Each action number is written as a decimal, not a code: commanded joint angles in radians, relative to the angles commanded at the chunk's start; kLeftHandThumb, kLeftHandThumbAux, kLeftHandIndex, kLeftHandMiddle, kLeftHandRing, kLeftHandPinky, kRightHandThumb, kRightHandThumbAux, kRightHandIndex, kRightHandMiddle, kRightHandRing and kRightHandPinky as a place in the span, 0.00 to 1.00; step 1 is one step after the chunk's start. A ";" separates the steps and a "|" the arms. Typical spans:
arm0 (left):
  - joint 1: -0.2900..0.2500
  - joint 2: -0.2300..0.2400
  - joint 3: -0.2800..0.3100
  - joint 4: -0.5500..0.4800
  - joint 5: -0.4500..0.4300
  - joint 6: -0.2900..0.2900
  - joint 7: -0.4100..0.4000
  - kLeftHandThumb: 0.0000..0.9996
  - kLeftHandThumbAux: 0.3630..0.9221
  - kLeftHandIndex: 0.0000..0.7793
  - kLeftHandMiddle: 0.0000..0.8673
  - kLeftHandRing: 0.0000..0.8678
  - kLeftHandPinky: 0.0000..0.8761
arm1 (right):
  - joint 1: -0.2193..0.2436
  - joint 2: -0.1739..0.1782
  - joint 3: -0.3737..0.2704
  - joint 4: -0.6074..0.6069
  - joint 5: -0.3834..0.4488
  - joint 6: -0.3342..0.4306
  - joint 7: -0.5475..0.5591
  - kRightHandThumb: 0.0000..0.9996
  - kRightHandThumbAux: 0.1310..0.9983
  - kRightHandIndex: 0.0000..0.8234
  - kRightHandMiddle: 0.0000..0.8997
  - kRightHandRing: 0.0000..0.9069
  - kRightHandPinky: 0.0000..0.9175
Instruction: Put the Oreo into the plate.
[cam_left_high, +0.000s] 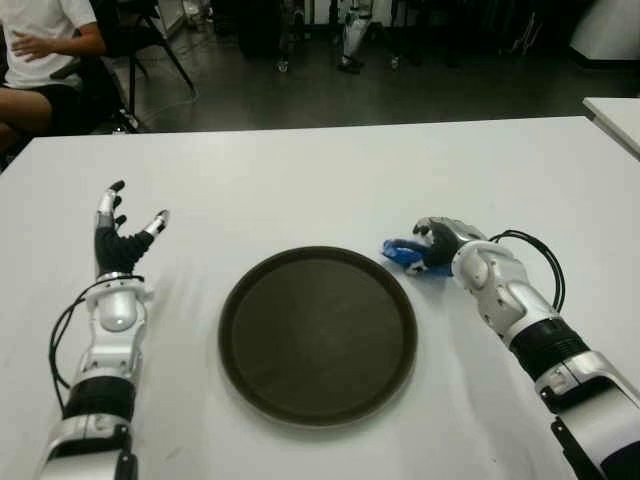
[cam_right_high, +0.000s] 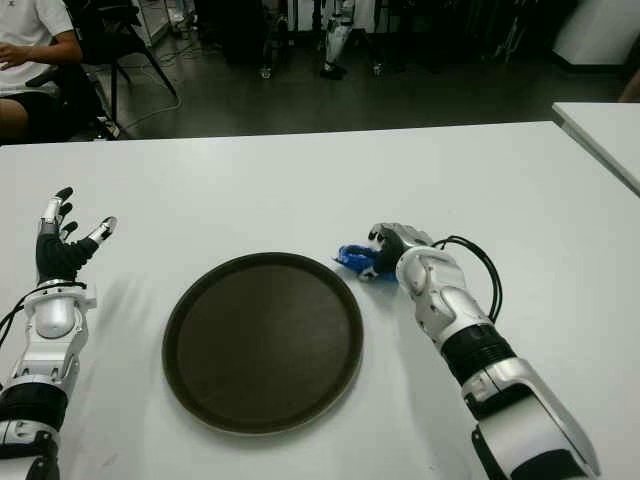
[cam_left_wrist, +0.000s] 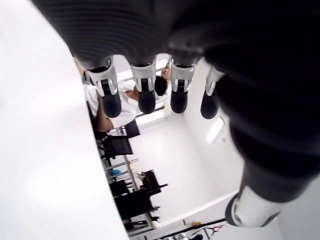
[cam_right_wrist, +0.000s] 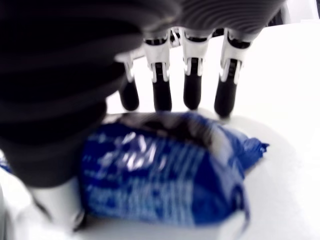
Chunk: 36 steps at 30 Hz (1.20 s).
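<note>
The Oreo (cam_left_high: 400, 252) is a blue packet lying on the white table (cam_left_high: 300, 180), just off the right rim of the round dark plate (cam_left_high: 318, 335). My right hand (cam_left_high: 432, 243) covers the packet from the right. In the right wrist view its fingers (cam_right_wrist: 192, 90) curl down over the far edge of the Oreo packet (cam_right_wrist: 165, 170), with the thumb side against the near edge. My left hand (cam_left_high: 125, 225) shows to the left of the plate with its fingers (cam_left_wrist: 145, 95) spread upward, holding nothing. Nothing lies in the plate.
A seated person (cam_left_high: 40, 50) is beyond the table's far left corner, beside a black chair (cam_left_high: 140, 40). A second white table (cam_left_high: 615, 115) edges in at the far right. A black cable (cam_left_high: 540, 250) loops off my right wrist.
</note>
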<state>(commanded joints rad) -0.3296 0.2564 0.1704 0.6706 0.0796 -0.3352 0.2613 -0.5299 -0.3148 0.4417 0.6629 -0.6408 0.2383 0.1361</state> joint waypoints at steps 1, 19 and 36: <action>0.001 0.000 0.000 -0.002 -0.001 0.002 -0.001 0.00 0.70 0.00 0.01 0.04 0.03 | -0.001 0.000 0.001 0.005 -0.002 -0.003 -0.007 0.63 0.70 0.49 0.29 0.30 0.35; -0.007 0.016 -0.003 0.021 0.017 0.024 -0.002 0.00 0.68 0.00 0.01 0.04 0.02 | -0.010 0.023 -0.037 0.110 0.035 -0.079 -0.109 0.69 0.69 0.50 0.26 0.27 0.34; -0.007 0.015 -0.001 0.024 0.026 0.003 0.002 0.00 0.72 0.00 0.00 0.03 0.02 | -0.009 0.021 -0.046 0.109 0.047 -0.085 -0.105 0.70 0.69 0.51 0.32 0.33 0.41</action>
<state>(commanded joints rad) -0.3366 0.2712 0.1694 0.6945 0.1056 -0.3317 0.2638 -0.5393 -0.2938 0.3957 0.7723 -0.5934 0.1536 0.0310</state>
